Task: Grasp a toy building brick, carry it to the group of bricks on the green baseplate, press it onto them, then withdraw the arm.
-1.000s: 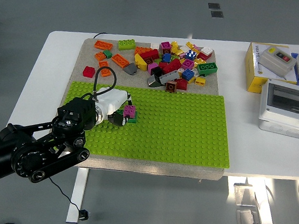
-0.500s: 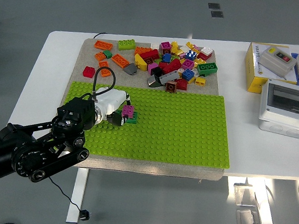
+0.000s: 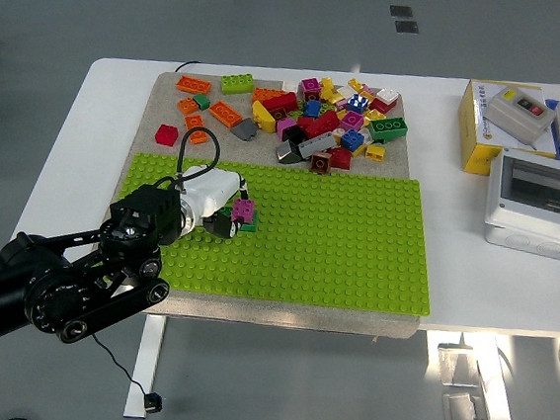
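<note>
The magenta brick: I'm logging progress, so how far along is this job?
Done: the left hand has brought the magenta brick onto the green baseplate, over a small green brick. In hand: its fingers are at the brick; whether it is fully seated is unclear. Left: withdrawing the arm.

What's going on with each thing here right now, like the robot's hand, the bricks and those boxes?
Left hand: over the baseplate, fingers at the magenta brick.
Magenta brick: on a green brick.
Green baseplate: flat, mostly bare.
Loose brick pile: jumbled, untouched.
Yellow box: closed.
Grey enclosure: lid shut.
</note>
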